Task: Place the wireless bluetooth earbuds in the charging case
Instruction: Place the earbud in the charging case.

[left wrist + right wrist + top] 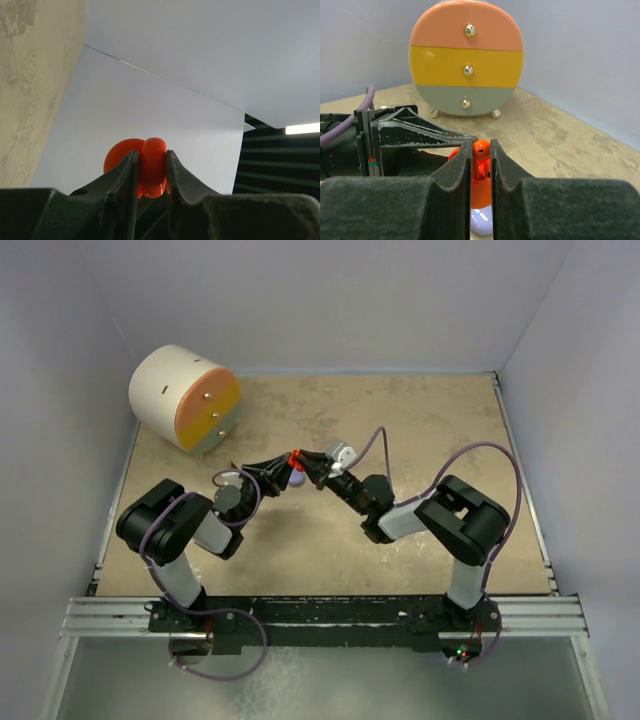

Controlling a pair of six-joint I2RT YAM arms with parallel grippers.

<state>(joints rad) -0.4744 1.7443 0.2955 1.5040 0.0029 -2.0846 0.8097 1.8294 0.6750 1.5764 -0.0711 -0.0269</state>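
The left jaws are clenched on the red charging case (pixel 150 167), held above the counter (pixel 420 430). The right jaws pinch a red earbud (pixel 481 149) right against it (a lavender piece (pixel 482 220) shows just beneath them).

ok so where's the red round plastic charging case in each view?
Top external: the red round plastic charging case is a small speck near picture centre.
Left wrist: case low centre, clamped in the left gripper.
Right wrist: case low centre, seen through the right gripper gap, below the small red earbud it pinches.
Shared landmark: the left gripper holding the case, in all three views.
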